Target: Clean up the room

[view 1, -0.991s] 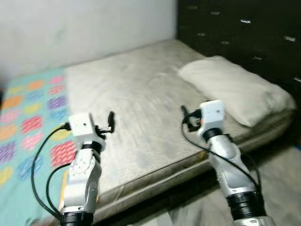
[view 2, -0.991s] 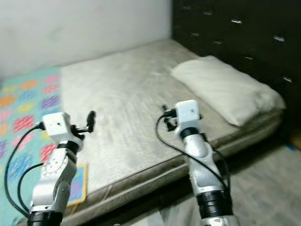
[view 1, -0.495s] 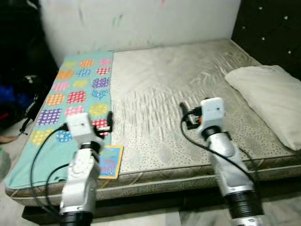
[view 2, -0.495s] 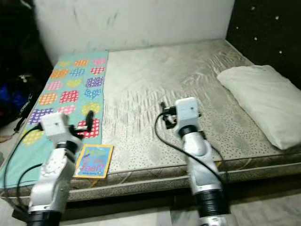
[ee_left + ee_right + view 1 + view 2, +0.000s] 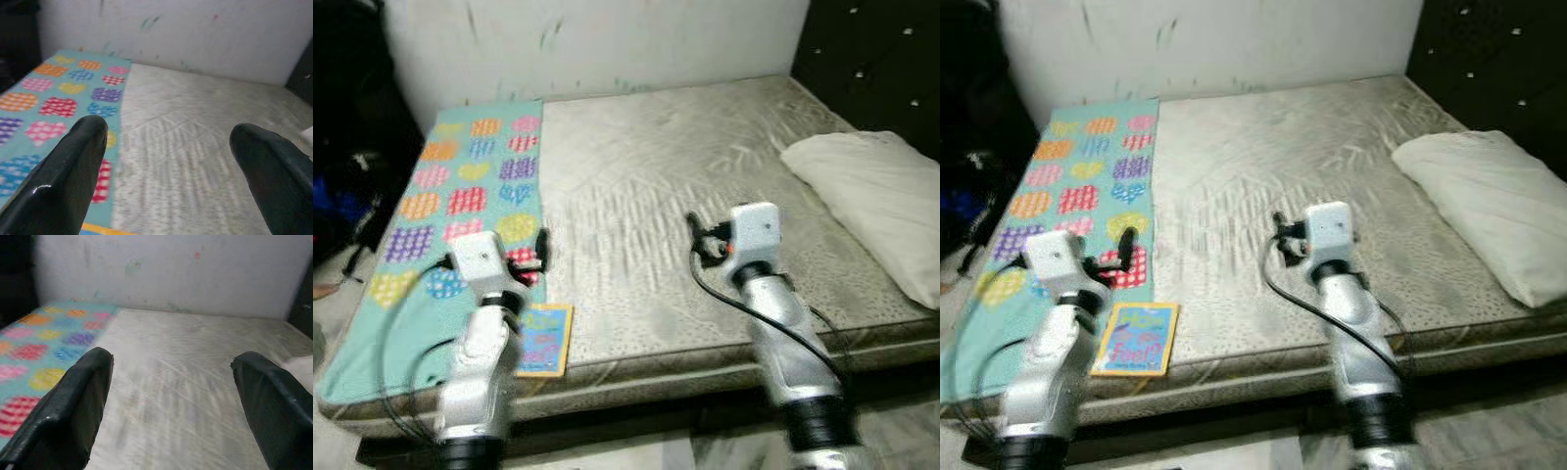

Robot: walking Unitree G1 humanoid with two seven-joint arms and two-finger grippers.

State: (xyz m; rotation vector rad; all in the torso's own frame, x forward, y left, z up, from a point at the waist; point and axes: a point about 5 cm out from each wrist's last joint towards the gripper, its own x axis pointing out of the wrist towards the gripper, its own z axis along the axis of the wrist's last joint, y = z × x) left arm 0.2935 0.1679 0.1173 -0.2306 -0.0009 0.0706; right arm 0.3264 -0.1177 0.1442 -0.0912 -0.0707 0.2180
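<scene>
A bare beige mattress [image 5: 656,176] lies before me. A teal blanket [image 5: 460,186] with coloured hearts covers its left end. A small book [image 5: 540,338] with a yellow border lies at the mattress's front edge, half on the blanket. A white pillow [image 5: 867,201] rests at the right end. My left gripper [image 5: 538,253] hovers open high up, on the near side of the book. My right gripper [image 5: 697,235] hangs open over the middle of the mattress. Neither holds anything; the left fingers [image 5: 73,161] and right fingers [image 5: 78,396] stand wide apart.
A dark studded headboard [image 5: 871,59] rises behind the pillow and a marked white wall [image 5: 607,44] runs along the bed's far side. Dark bags and clutter [image 5: 352,176] sit on the floor at the left. Grey floor [image 5: 901,431] shows at the bottom right.
The camera has swung left since a second ago, bringing the blanket's full length and the book into sight. Both arms keep the same raised, open pose.
</scene>
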